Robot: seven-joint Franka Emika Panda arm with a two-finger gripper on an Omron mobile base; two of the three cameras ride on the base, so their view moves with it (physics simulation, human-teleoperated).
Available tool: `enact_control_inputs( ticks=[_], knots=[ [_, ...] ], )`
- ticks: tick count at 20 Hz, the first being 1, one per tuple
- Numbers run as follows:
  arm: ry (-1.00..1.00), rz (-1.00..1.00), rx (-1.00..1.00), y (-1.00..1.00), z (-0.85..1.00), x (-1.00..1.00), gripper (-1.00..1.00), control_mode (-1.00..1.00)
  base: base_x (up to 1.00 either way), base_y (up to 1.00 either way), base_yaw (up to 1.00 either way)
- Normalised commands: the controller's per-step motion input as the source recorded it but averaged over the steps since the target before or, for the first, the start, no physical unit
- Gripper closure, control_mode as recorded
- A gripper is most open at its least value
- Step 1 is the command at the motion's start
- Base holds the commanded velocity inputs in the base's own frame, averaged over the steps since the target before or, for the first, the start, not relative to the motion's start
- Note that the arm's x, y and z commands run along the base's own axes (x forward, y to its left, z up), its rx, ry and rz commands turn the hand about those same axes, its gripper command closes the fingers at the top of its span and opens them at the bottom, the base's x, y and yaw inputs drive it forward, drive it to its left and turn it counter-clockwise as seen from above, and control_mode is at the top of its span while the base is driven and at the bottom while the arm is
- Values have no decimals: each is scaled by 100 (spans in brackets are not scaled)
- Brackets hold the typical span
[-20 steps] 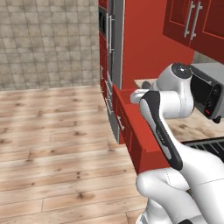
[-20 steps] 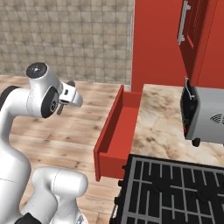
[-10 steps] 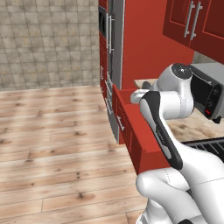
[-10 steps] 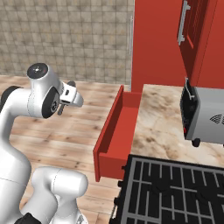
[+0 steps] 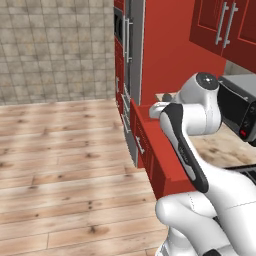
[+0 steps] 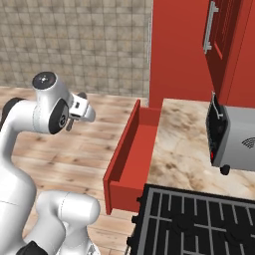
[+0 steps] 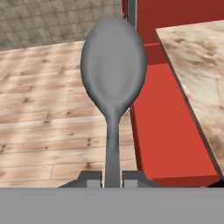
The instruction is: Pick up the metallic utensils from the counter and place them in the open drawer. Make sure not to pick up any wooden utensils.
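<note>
Spoon first: a slim grey metal spoon with a round bowl [image 7: 113,65] stands straight out from the tool [image 7: 112,177], its thin handle pinched between the two small dark fingertips [image 7: 91,178], so the tool is clenched on it. The bowl points away from the hand along the line of the fingers, and the handle runs back into the grip. From the right base view the tool [image 6: 74,121] hangs at the end of the white arm, out over the pale wooden plank floor [image 6: 64,149], clear of the furniture.

Next outward lies the deep red box drawer [image 6: 130,149], pulled open, its red inside bare as far as I can see. In the hand view the drawer [image 7: 164,131] sits just to the right of the spoon's bowl, with its long side running away from the hand much as the spoon's own axis does. The spoon is beside the drawer, not over it; I judge the coming move to be a shift sideways toward that opening, then a lowering and letting go.

Beyond the drawer stretches the beige-and-brown marbled stone bench [image 6: 191,144]. On it, to the far side, stands a grey boxy oven with a dark door [image 6: 234,139], and nearer is a black barred hob [image 6: 199,224]. No other utensil on the bench can be made out from here.
</note>
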Motion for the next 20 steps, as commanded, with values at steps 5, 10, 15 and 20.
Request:
enact_control_inputs(
  ticks=[5,10,15,20],
  knots=[
    [3,3,6,-19,-28,26,100,-100,0,0,0],
    [10,0,11,-45,-54,27,100,-100,0,0,0],
    [27,0,7,-47,-95,84,100,-100,0,0,0],
    [20,0,0,-33,-75,65,100,-100,0,0,0]
  ],
)
